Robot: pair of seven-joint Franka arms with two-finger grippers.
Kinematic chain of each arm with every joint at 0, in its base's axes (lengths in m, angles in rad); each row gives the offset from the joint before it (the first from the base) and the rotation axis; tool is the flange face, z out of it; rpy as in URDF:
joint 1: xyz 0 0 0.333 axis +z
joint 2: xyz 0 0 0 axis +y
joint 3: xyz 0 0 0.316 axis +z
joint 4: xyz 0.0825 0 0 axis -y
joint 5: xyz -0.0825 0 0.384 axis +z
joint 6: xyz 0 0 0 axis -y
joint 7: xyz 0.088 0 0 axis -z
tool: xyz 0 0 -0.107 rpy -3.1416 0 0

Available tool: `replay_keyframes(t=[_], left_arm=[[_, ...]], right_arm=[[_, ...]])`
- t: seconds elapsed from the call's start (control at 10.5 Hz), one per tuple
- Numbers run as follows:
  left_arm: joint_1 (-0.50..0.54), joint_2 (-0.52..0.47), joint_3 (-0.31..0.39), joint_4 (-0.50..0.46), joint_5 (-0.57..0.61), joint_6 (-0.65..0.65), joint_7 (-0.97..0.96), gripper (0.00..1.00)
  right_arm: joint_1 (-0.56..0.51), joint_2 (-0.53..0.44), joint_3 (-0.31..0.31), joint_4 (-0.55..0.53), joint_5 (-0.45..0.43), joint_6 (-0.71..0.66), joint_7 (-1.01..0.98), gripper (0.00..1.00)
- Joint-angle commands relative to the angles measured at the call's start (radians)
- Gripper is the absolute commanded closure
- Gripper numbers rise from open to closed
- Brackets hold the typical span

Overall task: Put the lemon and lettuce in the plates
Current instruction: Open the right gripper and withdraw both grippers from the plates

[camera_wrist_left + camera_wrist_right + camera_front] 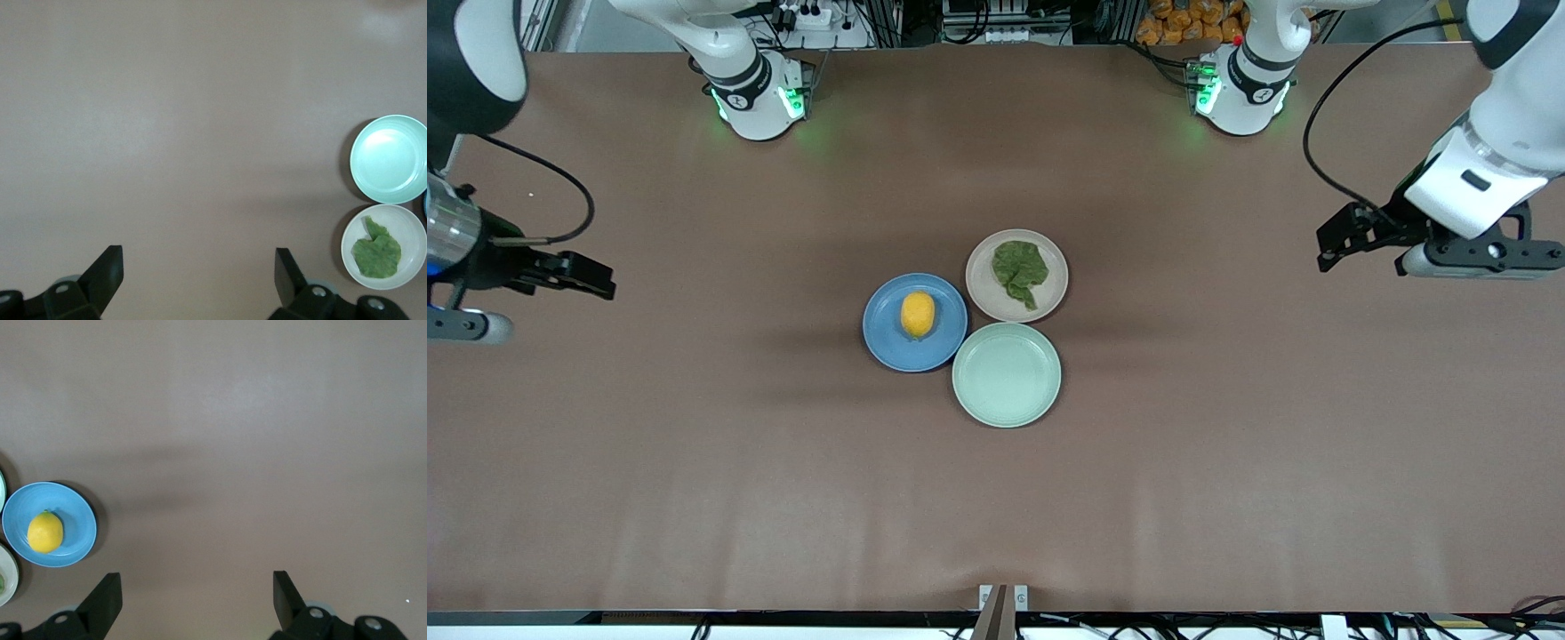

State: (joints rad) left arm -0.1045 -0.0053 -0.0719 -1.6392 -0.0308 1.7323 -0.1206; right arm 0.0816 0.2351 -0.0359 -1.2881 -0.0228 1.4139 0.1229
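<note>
A brown counter [694,462] seen from above, with three round plates clustered at its middle, each touching or nearly touching its neighbours. The lemon [918,315], a small oval yellow-orange fruit, lies in the centre of the blue plate [882,344], toward the right arm's end of the cluster. The lettuce [1020,269], a wrinkled dull-green leaf with a narrow tail, lies in the beige-pink plate [985,296]. A pale mint-green plate [1007,374], nearest the front camera, holds nothing. Both items appear already placed, so the task looks complete. The left gripper [199,272] hangs over bare counter at the left arm's end, well apart from the plates, its jaws spread wide and holding nothing. The right gripper [197,593] hangs likewise over the right arm's end, jaws wide and free. Both arms are moving. The lemon looks firm, rounded and smooth, likely to roll or slip, best gripped across its narrow middle. The lettuce looks light, limp and easily crushed, best pinched gently at its thicker bunched centre.
</note>
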Motion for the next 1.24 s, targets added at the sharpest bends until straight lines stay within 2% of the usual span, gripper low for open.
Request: replay_keyframes(t=[0.0, 0.19, 0.48, 0.86, 1.14], left_arm=[[-0.001, 0.011, 0.006, 0.056, 0.003, -0.056, 0.029, 0.0], [-0.001, 0.01, -0.002, 0.058, 0.028, -0.056, 0.029, 0.0], [-0.001, 0.008, -0.002, 0.071, 0.034, -0.056, 0.029, 0.0], [0.0, 0.007, 0.003, 0.084, 0.034, -0.056, 0.029, 0.0], [0.0, 0.007, 0.0, 0.085, 0.032, -0.057, 0.027, 0.0]], right_arm=[[-0.029, -0.028, 0.014, -0.013, 0.003, -0.049, -0.026, 0.0], [-0.028, -0.051, 0.014, -0.058, 0.001, -0.041, -0.045, 0.0], [-0.028, -0.154, 0.014, -0.219, -0.006, 0.038, -0.045, 0.0], [-0.028, -0.241, 0.014, -0.347, -0.006, 0.094, -0.045, 0.0], [-0.063, -0.244, 0.013, -0.304, -0.006, 0.08, -0.043, 0.0]])
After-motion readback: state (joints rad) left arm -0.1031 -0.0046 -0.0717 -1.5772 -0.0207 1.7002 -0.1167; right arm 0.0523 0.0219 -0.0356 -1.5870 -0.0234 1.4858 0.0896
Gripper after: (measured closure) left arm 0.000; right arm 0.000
